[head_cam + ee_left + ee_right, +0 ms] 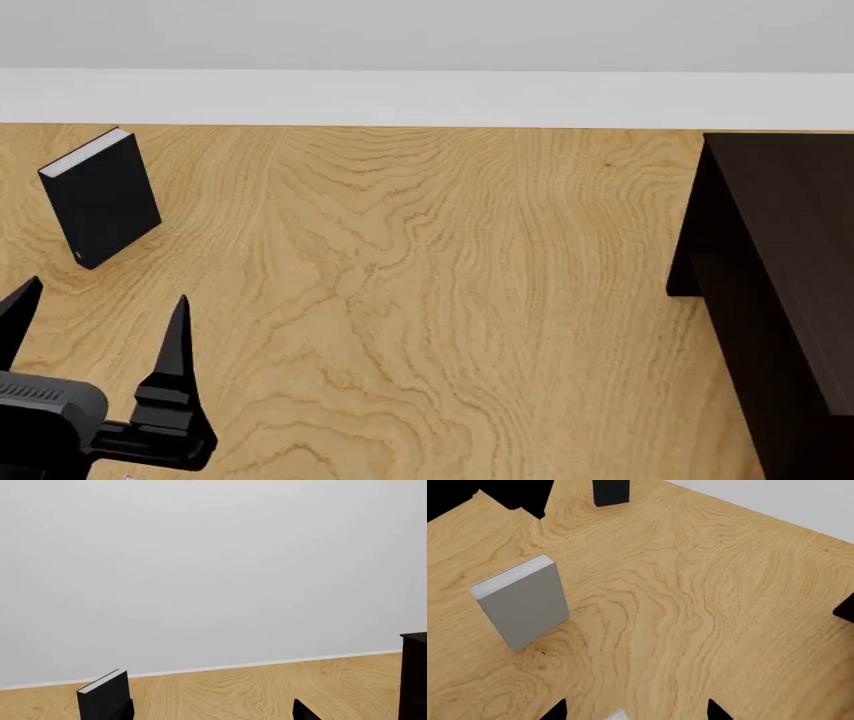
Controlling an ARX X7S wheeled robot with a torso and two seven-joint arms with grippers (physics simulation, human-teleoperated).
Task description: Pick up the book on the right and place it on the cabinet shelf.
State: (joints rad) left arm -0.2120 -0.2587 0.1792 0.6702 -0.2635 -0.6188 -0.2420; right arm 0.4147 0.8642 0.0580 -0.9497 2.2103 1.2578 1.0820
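Note:
In the right wrist view the book stands upright on the wooden floor, thick and light grey, with white page edges on top. My right gripper is open, and the book is well ahead of its fingertips and off to one side, untouched. This gripper is outside the head view. My left gripper is open and empty at the head view's lower left. The dark cabinet stands at the right; its shelf does not show apart from its dark boards.
A black book stands upright ahead of the left gripper; it also shows in the left wrist view and the right wrist view. A small pale corner lies between the right fingertips. A white baseboard and grey wall are behind.

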